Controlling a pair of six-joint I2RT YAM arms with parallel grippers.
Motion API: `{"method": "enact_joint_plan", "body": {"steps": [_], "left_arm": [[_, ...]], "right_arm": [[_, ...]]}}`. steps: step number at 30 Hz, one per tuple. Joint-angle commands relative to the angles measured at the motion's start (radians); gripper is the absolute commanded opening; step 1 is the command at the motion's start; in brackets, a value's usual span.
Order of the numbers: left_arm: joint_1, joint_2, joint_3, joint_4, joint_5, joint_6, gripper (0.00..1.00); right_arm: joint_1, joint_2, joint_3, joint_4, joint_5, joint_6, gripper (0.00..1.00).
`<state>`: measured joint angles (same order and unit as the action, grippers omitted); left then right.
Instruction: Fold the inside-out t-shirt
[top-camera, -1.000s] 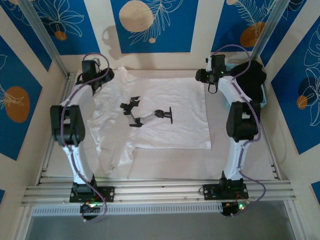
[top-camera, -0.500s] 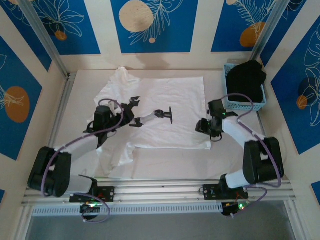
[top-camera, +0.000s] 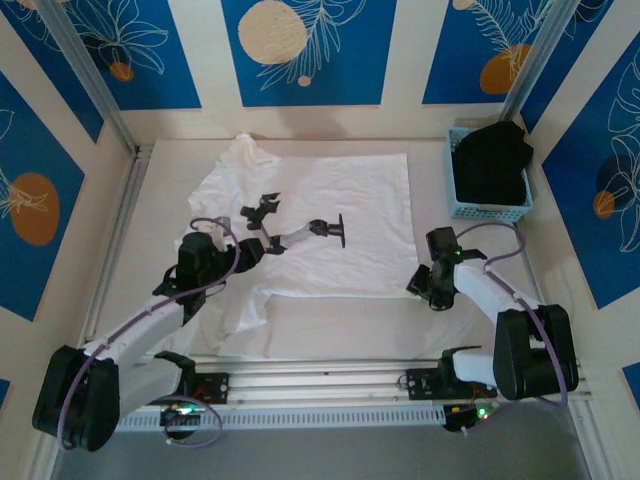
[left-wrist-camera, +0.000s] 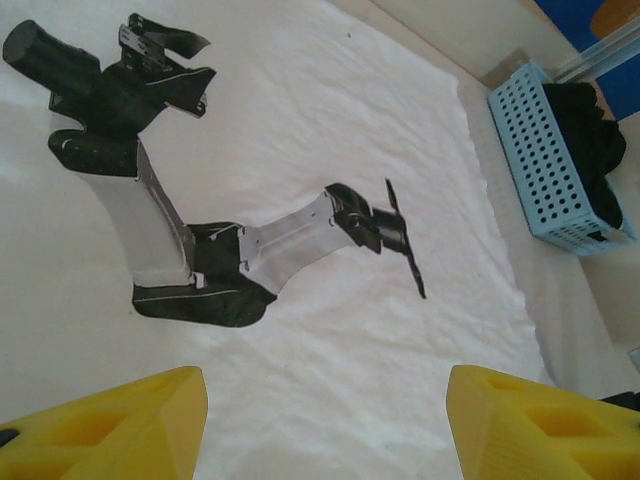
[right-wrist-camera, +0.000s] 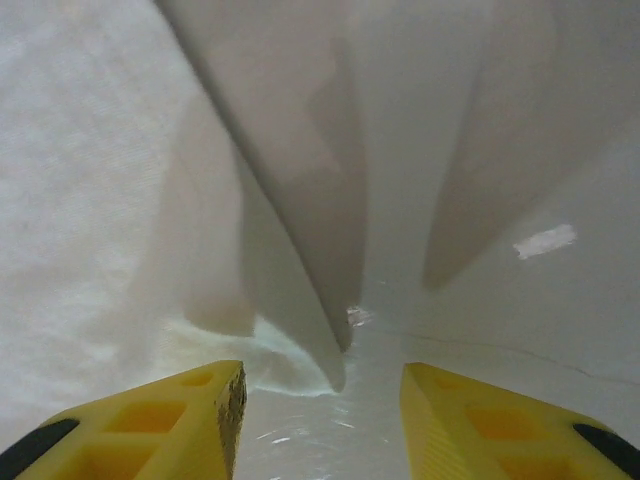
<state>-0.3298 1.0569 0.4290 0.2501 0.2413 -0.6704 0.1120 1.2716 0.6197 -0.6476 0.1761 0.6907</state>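
Both arms are drawing back toward the near edge, the left pincer (top-camera: 243, 254) now hovering with fingers apart over the shirt's (top-camera: 350, 200) left side. The right pincer (top-camera: 424, 285), likewise spread, is nearing its near right corner. The shirt is lying flat and wrinkled mid-bench (top-camera: 350, 335), no fold made yet.

Robot lab cell, aluminium frame (top-camera: 320, 381), blue patterned panels (top-camera: 350, 75)

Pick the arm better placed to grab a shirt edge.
Right, likely: right gripper sits open at the t-shirt's near-right corner, cloth edge between its fingers; left gripper is open over mid-cloth.
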Motion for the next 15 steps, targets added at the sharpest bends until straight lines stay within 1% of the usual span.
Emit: {"method": "enact_joint_plan", "body": {"steps": [1, 6, 11, 15], "left_arm": [[-0.006, 0.017, 0.003, -0.004, -0.006, 0.037, 0.64], [-0.005, 0.042, 0.008, 0.001, 0.005, 0.053, 0.64], [-0.005, 0.041, 0.005, -0.007, -0.004, 0.069, 0.65], [-0.005, 0.035, 0.015, -0.076, -0.019, 0.094, 0.65]], "right_arm": [[-0.007, 0.034, -0.007, 0.023, -0.043, 0.031, 0.42], [-0.005, 0.066, -0.004, 0.053, -0.093, 0.038, 0.32], [-0.005, 0.053, -0.005, 0.07, -0.068, 0.031, 0.16], [-0.006, 0.021, 0.019, 0.059, -0.024, 0.007, 0.09]]}}
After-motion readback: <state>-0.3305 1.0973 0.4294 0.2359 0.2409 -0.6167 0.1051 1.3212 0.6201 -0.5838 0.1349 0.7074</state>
